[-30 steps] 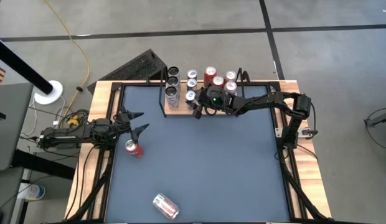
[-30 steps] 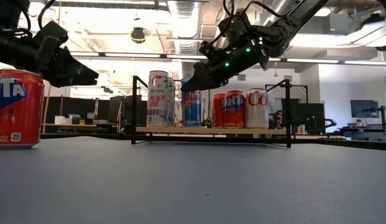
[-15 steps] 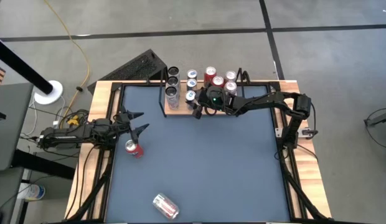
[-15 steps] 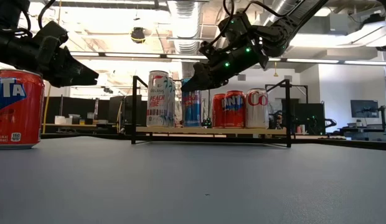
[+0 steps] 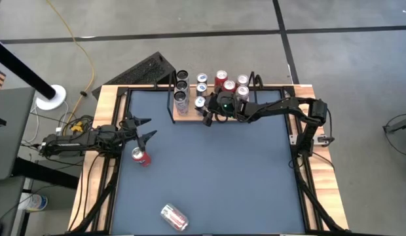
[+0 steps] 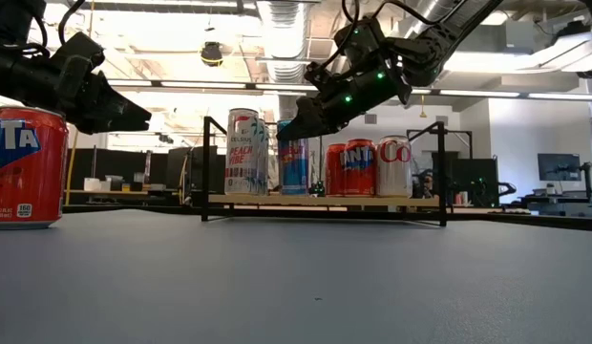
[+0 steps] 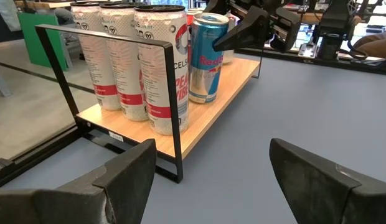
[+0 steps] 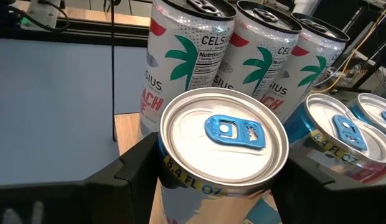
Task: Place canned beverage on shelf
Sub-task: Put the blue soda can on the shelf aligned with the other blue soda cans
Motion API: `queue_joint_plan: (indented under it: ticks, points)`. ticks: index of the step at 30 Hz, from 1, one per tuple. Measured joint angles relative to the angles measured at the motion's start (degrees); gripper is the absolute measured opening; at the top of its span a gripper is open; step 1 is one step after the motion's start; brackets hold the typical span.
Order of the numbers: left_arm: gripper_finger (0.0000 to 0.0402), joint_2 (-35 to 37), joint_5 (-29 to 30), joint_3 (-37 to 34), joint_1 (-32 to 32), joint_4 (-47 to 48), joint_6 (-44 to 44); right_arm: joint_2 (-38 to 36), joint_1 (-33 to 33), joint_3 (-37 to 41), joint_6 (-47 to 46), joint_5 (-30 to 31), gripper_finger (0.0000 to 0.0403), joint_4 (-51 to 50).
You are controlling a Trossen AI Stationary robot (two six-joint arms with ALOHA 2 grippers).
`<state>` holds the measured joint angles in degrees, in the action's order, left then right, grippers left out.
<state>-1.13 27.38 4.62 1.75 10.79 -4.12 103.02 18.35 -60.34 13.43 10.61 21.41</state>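
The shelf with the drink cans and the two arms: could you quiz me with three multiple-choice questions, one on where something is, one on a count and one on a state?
1. Where is the right gripper?
A. Over the Fanta can on the table
B. At the Red Bull can on the shelf
C. Parked off the table

2. How many tall white Celsius cans stand on the shelf?
A. One
B. Three
C. Five

3. What state is the left gripper in?
A. Open, holding nothing
B. Shut on a can
C. Shut on the shelf frame

Answers:
1. B: the right wrist view looks straight down on that can's blue-tabbed top, with the shelf board below.
2. B: the left wrist view shows three in a row at the shelf's end.
3. A: its fingers stand wide apart with only table between them.
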Motion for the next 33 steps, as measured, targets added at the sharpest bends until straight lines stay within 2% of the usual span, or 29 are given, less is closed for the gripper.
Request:
queue_joint_plan:
  ticks: [33]
  points:
    - [0.0300, 0.0, 0.0, 0.0, 0.0, 0.0, 0.0, 0.0, -0.2, 0.1, -2.6, -0.4, 0.0256, 3.4]
